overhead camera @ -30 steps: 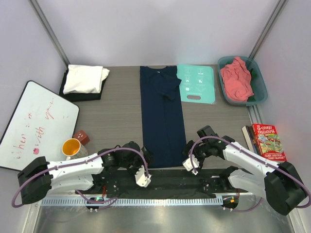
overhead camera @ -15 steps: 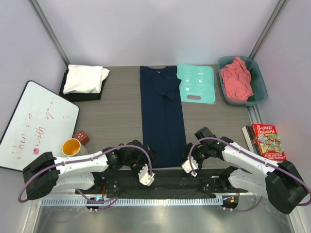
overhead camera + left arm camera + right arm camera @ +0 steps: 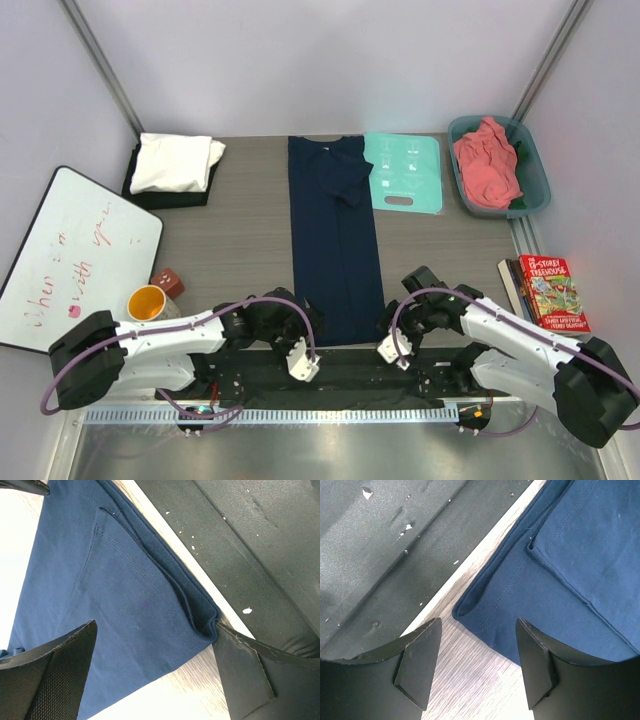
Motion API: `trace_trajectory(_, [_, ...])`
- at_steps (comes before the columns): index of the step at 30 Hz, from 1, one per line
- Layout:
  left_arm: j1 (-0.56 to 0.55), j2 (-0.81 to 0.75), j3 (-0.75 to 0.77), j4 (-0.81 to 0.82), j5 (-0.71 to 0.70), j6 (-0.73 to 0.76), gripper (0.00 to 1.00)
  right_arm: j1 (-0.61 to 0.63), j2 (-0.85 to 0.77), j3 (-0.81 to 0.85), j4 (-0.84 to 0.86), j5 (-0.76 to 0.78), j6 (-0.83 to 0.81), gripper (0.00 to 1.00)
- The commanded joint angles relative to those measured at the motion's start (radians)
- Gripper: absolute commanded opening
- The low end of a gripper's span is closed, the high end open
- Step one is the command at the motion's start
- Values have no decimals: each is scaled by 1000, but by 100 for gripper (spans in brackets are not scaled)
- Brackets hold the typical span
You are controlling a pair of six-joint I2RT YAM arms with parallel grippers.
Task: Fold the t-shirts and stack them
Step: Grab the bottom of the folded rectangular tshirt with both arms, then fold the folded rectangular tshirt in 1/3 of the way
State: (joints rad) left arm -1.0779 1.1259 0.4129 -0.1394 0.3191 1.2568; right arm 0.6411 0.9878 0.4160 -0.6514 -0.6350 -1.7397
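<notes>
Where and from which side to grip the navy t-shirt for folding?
Probably its two near hem corners, left hand and right hand coming from the near edge: the navy t-shirt lies flat, a long strip with layered corners there.

You can read "TREEHOUSE" on the red book (image 3: 553, 290); the red handwriting on the whiteboard (image 3: 75, 255) is partly readable.

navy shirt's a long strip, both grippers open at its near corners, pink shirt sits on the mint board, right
No: the top view shows the pink shirt in the teal tub. The navy shirt is a long strip, left gripper and right gripper open at its near corners.
</notes>
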Motion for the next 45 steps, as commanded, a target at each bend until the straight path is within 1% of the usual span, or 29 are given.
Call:
trace_trajectory(1, [-4, 28, -6, -49, 15, -17, 94, 18, 17, -16, 22, 3, 29, 67])
trace_trajectory(3, [-4, 28, -6, -48, 17, -17, 91, 22, 40, -14, 61, 12, 54, 66])
trace_trajectory(6, [-4, 28, -6, -49, 12, -19, 82, 25, 64, -8, 90, 18, 74, 64])
trace_trajectory(7, [-4, 31, -6, -51, 12, -19, 75, 28, 69, -8, 94, 20, 78, 63])
trace_trajectory(10, [-4, 35, -3, -49, 15, -25, 61, 35, 84, -8, 104, 31, 88, 57])
trace_trajectory(12, [-4, 41, 0, -49, 17, -28, 55, 42, 91, -8, 108, 34, 97, 47])
trace_trajectory(13, [-4, 46, 1, -51, 18, -33, 51, 45, 91, -8, 111, 38, 109, 40])
trace_trajectory(14, [-4, 51, 6, -51, 18, -36, 48, 49, 92, -6, 110, 43, 117, 31])
trace_trajectory(15, [-4, 52, 7, -51, 17, -37, 45, 52, 94, -5, 111, 49, 124, 25])
trace_trajectory(16, [-4, 58, 9, -52, 14, -39, 40, 54, 94, -2, 113, 58, 134, 18])
trace_trajectory(17, [-4, 60, 13, -55, 14, -39, 37, 57, 94, 0, 113, 64, 152, 6])
trace_trajectory(18, [-4, 63, 17, -55, 11, -40, 31, 60, 92, 3, 111, 70, 155, 3])
trace_trajectory(19, [-4, 66, 20, -61, 5, -39, 0, 60, 88, 4, 110, 77, 160, 1])
trace_trajectory(22, [-4, 63, 32, -66, -14, -42, 0, 60, 60, 23, 85, 87, 169, 1])
trace_trajectory(24, [-4, 51, 36, -68, -28, -69, 0, 60, 46, 41, 49, 86, 186, 1])
trace_trajectory(30, [-4, -11, 69, -95, -94, -161, 0, 60, 29, 164, -77, 84, 259, 1])
trace_trajectory(34, [-4, -32, 90, -101, -144, -203, 0, 58, 46, 219, -79, 106, 305, 1])
trace_trajectory(37, [-1, -35, 89, -91, -175, -201, 0, 60, 86, 245, -64, 130, 324, 1])
trace_trajectory(45, [90, -11, 121, -51, -173, -181, 0, 32, 204, 328, 21, 189, 344, 1])
